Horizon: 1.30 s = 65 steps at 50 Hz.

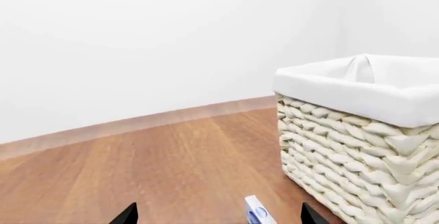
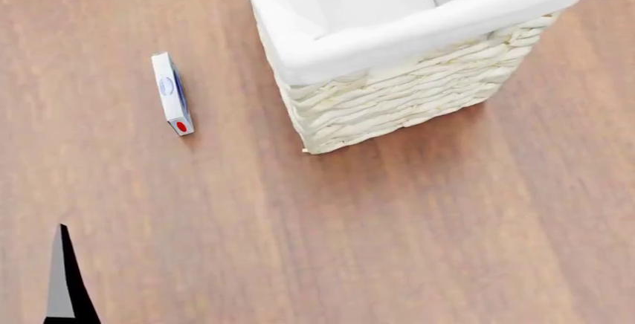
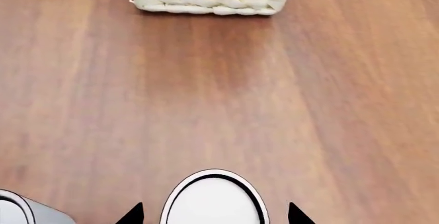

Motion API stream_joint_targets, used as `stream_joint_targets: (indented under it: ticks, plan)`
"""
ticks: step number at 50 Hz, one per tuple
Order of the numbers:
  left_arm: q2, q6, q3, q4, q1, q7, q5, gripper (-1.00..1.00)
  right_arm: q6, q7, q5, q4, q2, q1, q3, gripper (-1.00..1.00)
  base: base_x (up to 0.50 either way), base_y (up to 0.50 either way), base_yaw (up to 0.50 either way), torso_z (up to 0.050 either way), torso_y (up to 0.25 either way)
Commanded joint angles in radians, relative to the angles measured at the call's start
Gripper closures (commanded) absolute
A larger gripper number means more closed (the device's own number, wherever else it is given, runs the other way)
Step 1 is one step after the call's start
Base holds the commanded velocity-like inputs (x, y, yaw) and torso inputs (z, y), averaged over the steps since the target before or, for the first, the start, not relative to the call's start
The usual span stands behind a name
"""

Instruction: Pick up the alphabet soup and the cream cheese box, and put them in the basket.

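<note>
Black left gripper [image 1: 218, 215] spread around cream cheese box [image 1: 258, 211]

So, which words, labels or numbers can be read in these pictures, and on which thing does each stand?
None can be read.
cream cheese box: blue print and a red dot, too small to read.
can top in the right wrist view: plain white, its label hidden.
basket: no text.

Little of the bot visible: left gripper [image 1: 218, 215] and right gripper [image 3: 214, 215] show only black pointed fingertips; head view catches a black-edged grey finger [image 2: 62, 287].
</note>
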Motion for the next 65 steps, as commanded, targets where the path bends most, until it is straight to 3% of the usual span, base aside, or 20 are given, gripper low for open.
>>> stream_joint_targets:
  ticks: [1,65]
  plan:
    - [-0.002,-0.003,0.0,-0.001,0.0,-0.008,0.004,-1.0,-0.024,-0.007,0.01,0.045,-0.007,0.009,-0.006,-1.0,0.0,0.0,0.0,0.0,0.0]
    - [-0.013,-0.016,0.013,-0.006,-0.006,-0.03,0.013,-1.0,-0.213,-0.06,0.004,0.337,-0.07,0.063,-0.09,-1.0,0.0,0.0,0.0,0.0,0.0]
